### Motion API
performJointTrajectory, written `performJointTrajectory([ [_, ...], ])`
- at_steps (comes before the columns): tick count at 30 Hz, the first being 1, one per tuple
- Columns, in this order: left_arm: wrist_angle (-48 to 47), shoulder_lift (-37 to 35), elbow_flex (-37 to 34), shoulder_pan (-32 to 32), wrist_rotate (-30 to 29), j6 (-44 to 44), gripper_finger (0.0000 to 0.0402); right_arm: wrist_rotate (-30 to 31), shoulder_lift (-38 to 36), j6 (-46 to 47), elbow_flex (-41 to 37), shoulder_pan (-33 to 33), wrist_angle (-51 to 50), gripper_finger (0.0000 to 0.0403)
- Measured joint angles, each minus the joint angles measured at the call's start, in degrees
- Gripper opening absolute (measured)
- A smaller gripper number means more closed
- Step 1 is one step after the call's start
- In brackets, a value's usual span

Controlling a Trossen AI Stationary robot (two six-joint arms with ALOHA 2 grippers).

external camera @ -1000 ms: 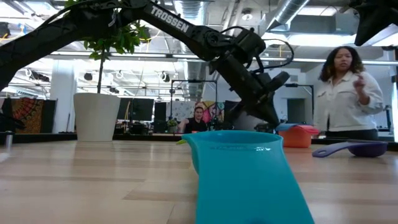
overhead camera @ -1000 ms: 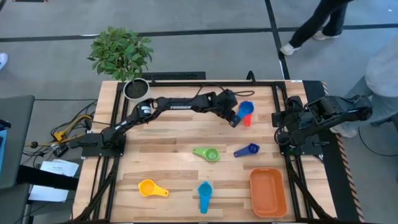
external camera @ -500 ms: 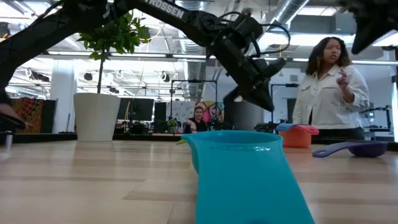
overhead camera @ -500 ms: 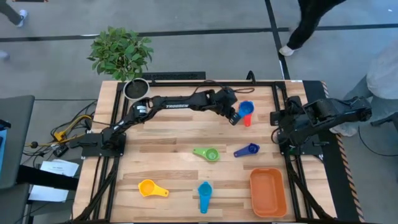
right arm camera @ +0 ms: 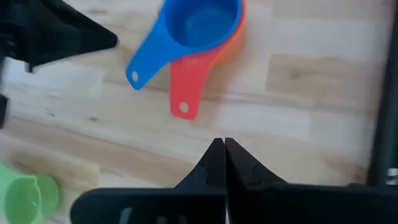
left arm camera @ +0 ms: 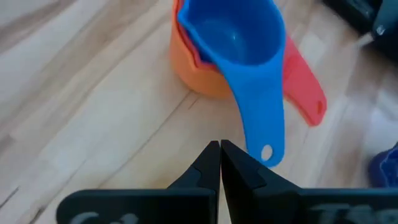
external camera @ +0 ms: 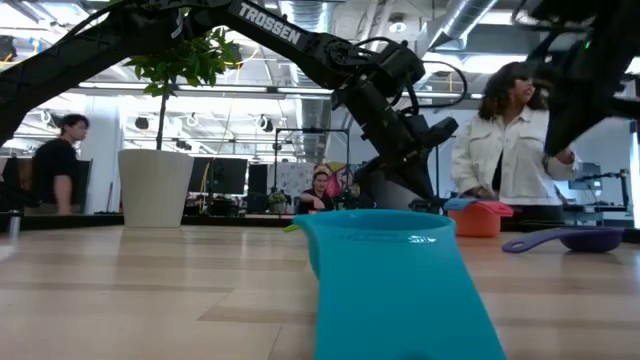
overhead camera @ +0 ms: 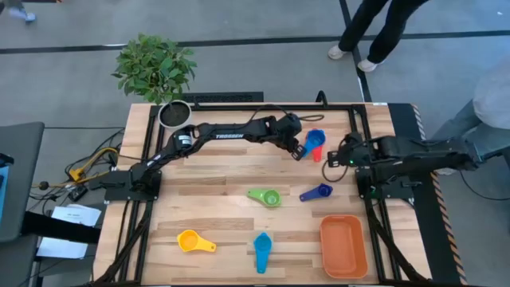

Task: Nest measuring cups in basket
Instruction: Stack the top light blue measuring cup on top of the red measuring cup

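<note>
While your left gripper [overhead camera: 300, 151] hovers with fingers together beside the blue cup [overhead camera: 315, 139] stacked in orange and red at the table's far side, bring your right gripper [overhead camera: 335, 160], fingers also together, in toward the stacked cups; the basket [overhead camera: 344, 245] sits near-right, empty.

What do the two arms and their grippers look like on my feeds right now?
Both arms are dark, jointed links. The left arm bears white TROSSEN lettering, with thin dark cables looping near its wrist. The right arm shows no readable marking. The left gripper and the right gripper each have two black fingers tapering to thin tips.
</note>
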Motion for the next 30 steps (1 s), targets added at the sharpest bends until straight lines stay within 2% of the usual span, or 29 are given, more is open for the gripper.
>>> performJointTrajectory([
  [7, 1.9, 1.24, -0.02, -0.23, -0.42, 0.39, 0.0, -8.59, -0.07, -10.65, -7.59, -11.43, 15.52, 0.0004],
  [14, 5.05, 2.46, 0.02, -0.27, -0.1, -0.24, 0.0, -12.52, 3.66, -15.8, -12.08, -19.46, 21.44, 0.0005],
  [19, 5.1, 2.86, 0.0, -0.43, 1.73, -0.94, 0.0, -13.65, 9.02, -18.31, -12.15, -21.27, 26.08, 0.0004],
  [23, 3.51, 2.82, 0.0, -0.6, -0.46, 0.46, 0.0, -14.81, 13.53, -18.55, -12.15, -22.0, 29.27, 0.0005],
  [30, 1.64, 2.82, 0.0, -0.45, -0.52, 3.78, 0.0, -15.64, 16.84, -19.76, -12.15, -21.92, 31.33, 0.0008],
])
